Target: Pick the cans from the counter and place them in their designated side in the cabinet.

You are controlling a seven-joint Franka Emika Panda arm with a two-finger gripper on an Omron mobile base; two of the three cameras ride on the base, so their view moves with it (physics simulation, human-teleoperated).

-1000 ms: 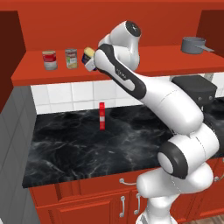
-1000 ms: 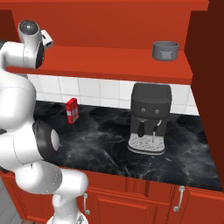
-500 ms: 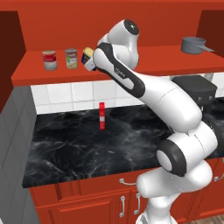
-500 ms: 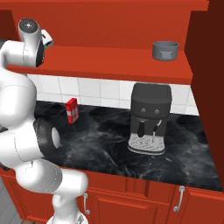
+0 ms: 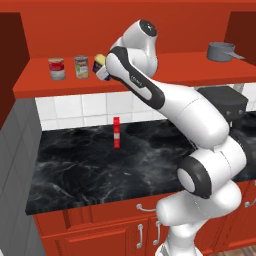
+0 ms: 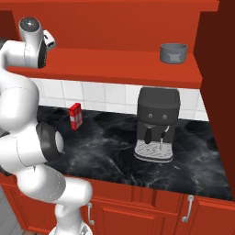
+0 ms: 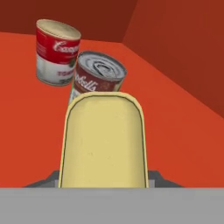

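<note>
My gripper is up at the left part of the cabinet shelf, shut on the rectangular can, whose pale yellow face fills the middle of the hand view. Whether it rests on the shelf I cannot tell. Just beyond it, the round can with the yellow-green label stands upright on the shelf, silver top showing. Left of that stands a red-and-white can. In the right base view the hand sits at the shelf's left end. My fingertips are hidden behind the tin.
A tall thin red-and-white box stands on the black marble counter by the tiles. A dark coffee machine stands on the counter to the right. A grey pot sits at the shelf's right end.
</note>
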